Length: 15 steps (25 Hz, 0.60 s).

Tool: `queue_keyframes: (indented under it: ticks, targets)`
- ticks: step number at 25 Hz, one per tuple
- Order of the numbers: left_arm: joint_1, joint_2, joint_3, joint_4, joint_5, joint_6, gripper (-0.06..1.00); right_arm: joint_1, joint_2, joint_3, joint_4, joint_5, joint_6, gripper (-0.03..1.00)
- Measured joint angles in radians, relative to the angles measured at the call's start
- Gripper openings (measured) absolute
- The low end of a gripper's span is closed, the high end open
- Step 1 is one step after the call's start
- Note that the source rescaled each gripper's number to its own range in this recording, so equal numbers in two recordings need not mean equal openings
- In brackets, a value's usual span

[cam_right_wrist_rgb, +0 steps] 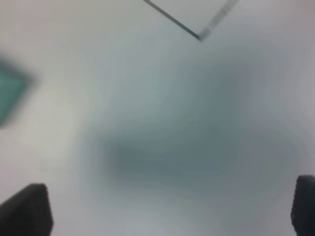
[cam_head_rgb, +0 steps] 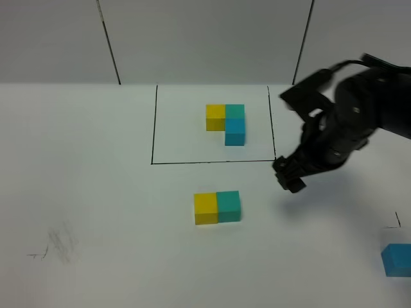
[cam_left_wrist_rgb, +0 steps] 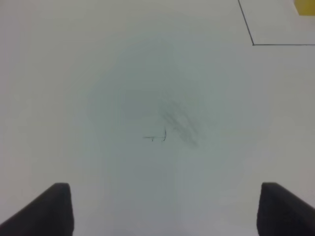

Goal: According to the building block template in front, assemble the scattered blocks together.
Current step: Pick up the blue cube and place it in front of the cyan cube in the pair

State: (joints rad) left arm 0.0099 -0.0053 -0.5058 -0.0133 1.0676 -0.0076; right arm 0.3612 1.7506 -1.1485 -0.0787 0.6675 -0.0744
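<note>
Blue cube sits nearest, at the near right of the table, cut by the picture's edge and well apart from the other loose cubes. Near the middle, the yellow cube and the teal cube stand side by side and touching, yellow on the left. Beyond them lies the frame, a thin black outline. Inside it is the template: yellow on the left, teal on its right, and blue against the near side of the teal.

The right gripper hangs over the table just outside the frame's near right corner, to the right of the teal cube and apart from it. Its wrist view is blurred, but the fingers are spread wide with nothing between them. The same view shows the teal cube's edge and the frame corner.

The left gripper is out of the high view. In its wrist view the fingers are spread wide over bare table, with nothing between them. Ahead of them is a pencil smudge, which in the high view lies at the near left
</note>
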Motion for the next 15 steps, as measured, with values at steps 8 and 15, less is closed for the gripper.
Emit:
queue_keyframes:
  ticks: [8, 15]
  targets:
    - [0.0, 0.0, 0.0, 0.0, 0.0, 0.0, 0.66, -0.206, -0.202, 0.386, -0.007, -0.199, 0.165, 0.99]
    - [0.0, 0.0, 0.0, 0.0, 0.0, 0.0, 0.66, -0.247, -0.202, 0.453, 0.023, -0.202, 0.215, 0.97]
